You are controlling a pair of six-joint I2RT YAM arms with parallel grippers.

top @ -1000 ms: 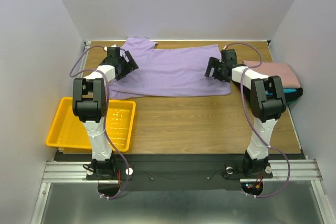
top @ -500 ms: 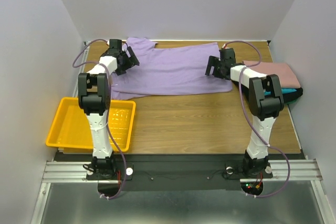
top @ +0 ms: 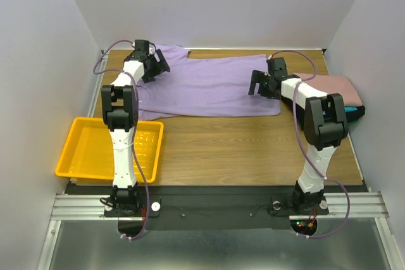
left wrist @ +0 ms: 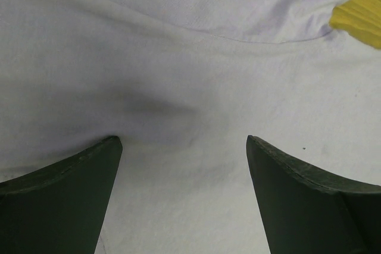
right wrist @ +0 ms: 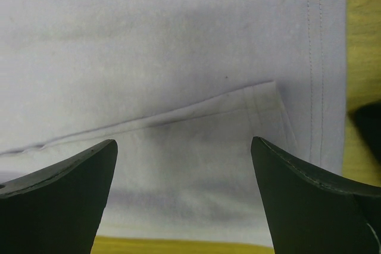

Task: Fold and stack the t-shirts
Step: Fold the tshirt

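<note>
Wooden table [top: 253,150] bears lavender t-shirt [top: 209,86]; left claw [left wrist: 181,141], right claw [right wrist: 184,141] gape above; yellow tray [top: 79,153] near.

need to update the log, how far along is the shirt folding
Done: a folded pink shirt lies at the right edge. In hand: the lavender shirt lies spread out, left fingers and right fingers open above its ends, gripping nothing. Left: fold it, stack it.

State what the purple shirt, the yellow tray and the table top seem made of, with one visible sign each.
Purple shirt: soft matte cloth, probably cotton knit; it creases and has stitched hems.
Yellow tray: likely plastic, smooth and even in colour, with a moulded rim.
Table top: wood-grain finish, perhaps laminate; straight brown streaks.
</note>
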